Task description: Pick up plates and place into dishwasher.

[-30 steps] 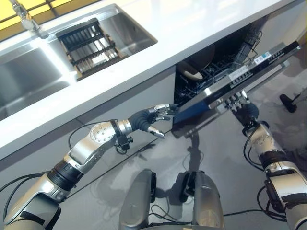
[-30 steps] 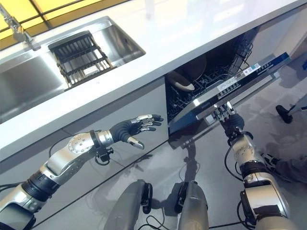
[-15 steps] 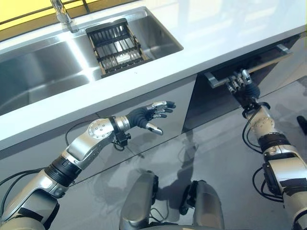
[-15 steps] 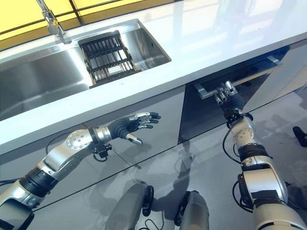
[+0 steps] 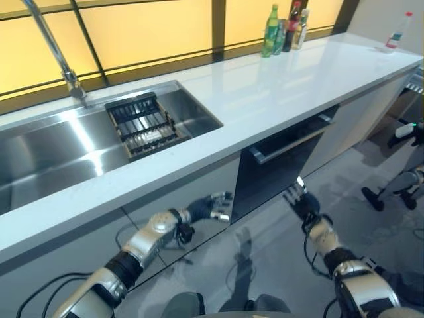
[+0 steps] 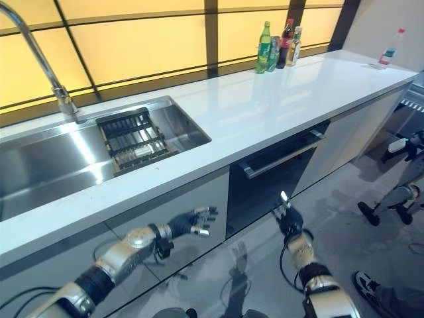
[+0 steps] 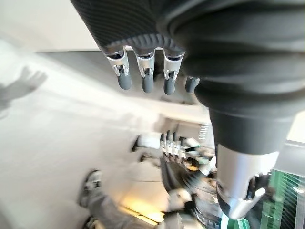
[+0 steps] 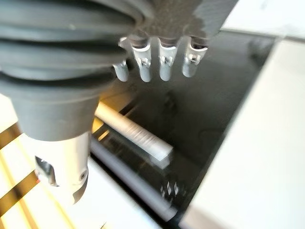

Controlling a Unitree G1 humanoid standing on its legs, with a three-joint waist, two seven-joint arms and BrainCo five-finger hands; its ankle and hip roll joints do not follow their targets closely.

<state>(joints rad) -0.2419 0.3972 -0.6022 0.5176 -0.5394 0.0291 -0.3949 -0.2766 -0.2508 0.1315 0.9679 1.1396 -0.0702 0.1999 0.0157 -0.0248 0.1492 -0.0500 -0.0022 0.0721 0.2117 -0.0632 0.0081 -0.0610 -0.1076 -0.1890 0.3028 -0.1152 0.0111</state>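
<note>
Our right hand (image 6: 288,215), fingers straight, hangs just off the dishwasher (image 6: 268,189) door, now shut; half a second ago it was at the handle (image 8: 136,136). Our left hand (image 6: 193,221) hovers loosely open. Beyond, the sink (image 6: 40,165) holds a rack (image 6: 132,139).

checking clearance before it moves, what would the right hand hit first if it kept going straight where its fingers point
Most likely the dishwasher door. The right hand hangs below its handle with straight fingers pointing forward and slightly down at the dark front panel. Depth is unclear, so it might meet the handle first.
</note>
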